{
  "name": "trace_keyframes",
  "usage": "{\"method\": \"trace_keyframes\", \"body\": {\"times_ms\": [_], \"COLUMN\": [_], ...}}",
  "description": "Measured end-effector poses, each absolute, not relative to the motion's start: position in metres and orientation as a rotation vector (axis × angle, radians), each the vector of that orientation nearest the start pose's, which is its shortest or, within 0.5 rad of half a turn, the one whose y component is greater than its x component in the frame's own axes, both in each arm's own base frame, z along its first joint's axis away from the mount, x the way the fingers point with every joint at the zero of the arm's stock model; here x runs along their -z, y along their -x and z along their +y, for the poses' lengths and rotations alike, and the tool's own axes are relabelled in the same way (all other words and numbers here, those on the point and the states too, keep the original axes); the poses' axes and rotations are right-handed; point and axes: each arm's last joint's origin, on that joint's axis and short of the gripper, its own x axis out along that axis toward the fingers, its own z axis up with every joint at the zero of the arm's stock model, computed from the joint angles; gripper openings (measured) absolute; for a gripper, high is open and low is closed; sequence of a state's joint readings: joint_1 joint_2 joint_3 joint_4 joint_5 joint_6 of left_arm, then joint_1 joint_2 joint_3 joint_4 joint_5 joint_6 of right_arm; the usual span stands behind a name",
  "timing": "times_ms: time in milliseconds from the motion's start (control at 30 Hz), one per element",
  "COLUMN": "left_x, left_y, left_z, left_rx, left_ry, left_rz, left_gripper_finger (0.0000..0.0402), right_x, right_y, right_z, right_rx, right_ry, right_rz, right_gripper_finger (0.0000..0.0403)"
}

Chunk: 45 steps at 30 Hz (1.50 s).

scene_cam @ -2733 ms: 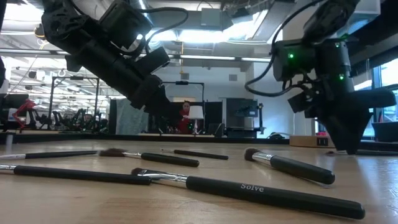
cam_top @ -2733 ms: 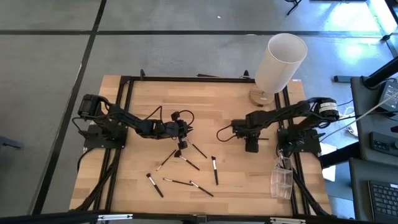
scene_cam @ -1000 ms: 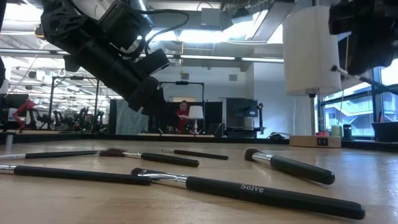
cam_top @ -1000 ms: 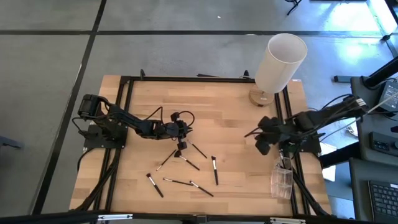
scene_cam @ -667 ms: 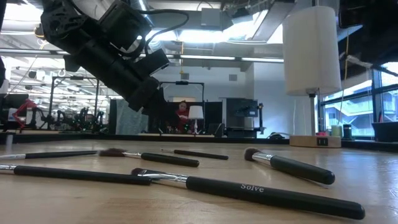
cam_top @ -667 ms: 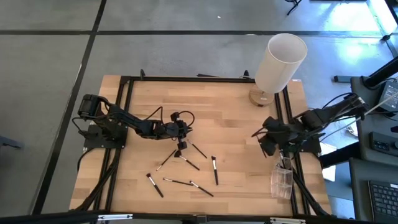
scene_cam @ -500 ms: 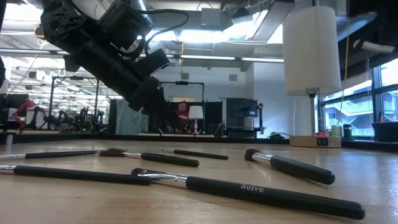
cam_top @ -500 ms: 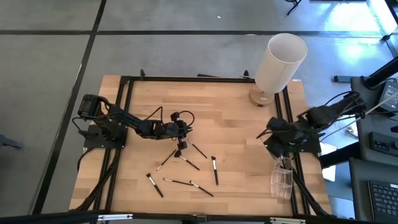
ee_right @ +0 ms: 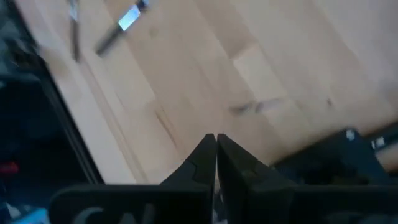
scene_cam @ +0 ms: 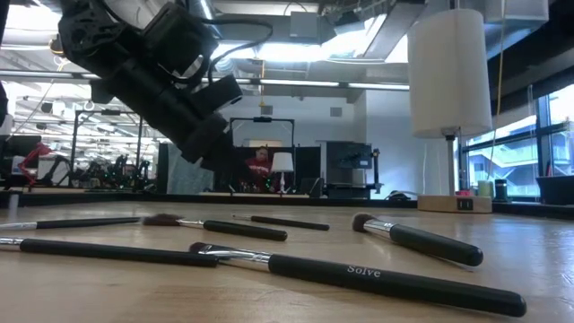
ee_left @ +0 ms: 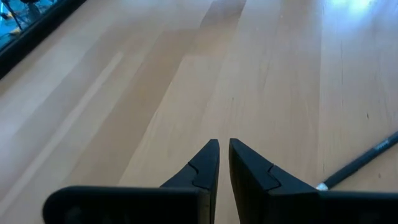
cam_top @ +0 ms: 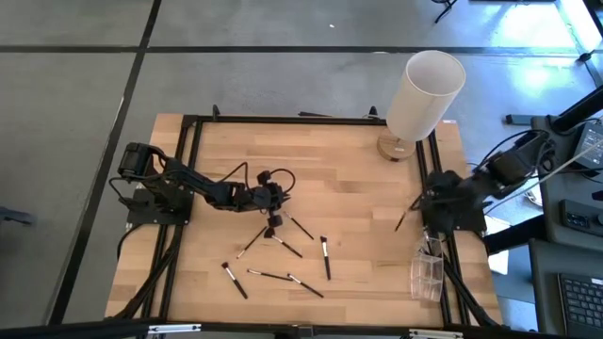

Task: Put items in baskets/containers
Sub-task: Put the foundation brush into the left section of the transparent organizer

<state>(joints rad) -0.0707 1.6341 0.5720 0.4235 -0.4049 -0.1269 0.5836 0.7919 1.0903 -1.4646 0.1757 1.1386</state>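
Legibly, "Solve" on nearest brush (scene_cam: pixel 377 279), left tool (ee_left: pixel 223 163) above table (cam_top: pixel 349 179)

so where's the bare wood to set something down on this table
The table is bare along its far edge, between the left gripper and the white cylinder. The stretch between the brushes and the clear box is free too. The near-centre is crowded with scattered brushes. The right gripper holds one brush by the right edge.
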Motion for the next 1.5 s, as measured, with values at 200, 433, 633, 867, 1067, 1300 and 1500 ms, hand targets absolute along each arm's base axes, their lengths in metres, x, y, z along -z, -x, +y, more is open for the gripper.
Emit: {"method": "trace_keyframes", "body": {"times_ms": [200, 433, 633, 867, 1067, 1300, 1500], "left_x": [-0.123, -0.125, -0.130, -0.135, -0.137, -0.139, -0.138], "left_y": [-0.282, -0.283, -0.287, -0.290, -0.291, -0.292, -0.292], "left_z": [-0.009, -0.008, -0.006, -0.006, -0.006, -0.006, -0.007], "left_rx": [-0.371, -0.402, -0.407, -0.388, -0.378, -0.367, -0.334], "left_ry": [-0.005, 0.001, 0.017, -0.032, -0.067, -0.078, -0.069], "left_rz": [0.635, 0.607, 0.538, 0.498, 0.478, 0.462, 0.468], "left_gripper_finger": [0.0032, 0.0032, 0.0032, 0.0032, 0.0032, 0.0032, 0.0032], "right_x": [-0.309, -0.303, -0.297, -0.279, -0.263, -0.247, -0.240], "right_y": [-0.081, -0.103, -0.116, -0.134, -0.160, -0.181, -0.190], "right_z": [0.057, 0.066, 0.066, 0.057, 0.039, 0.009, -0.014], "right_rx": [0.312, 0.499, 0.725, 1.003, 1.082, 1.106, 1.067], "right_ry": [-0.582, -0.655, -0.773, -0.809, -0.701, -0.585, -0.556], "right_rz": [1.244, 1.012, 0.900, 1.083, 1.219, 1.383, 1.444], "right_gripper_finger": [0.0016, 0.0016, 0.0017, 0.0023, 0.0064, 0.0114, 0.0117]}}
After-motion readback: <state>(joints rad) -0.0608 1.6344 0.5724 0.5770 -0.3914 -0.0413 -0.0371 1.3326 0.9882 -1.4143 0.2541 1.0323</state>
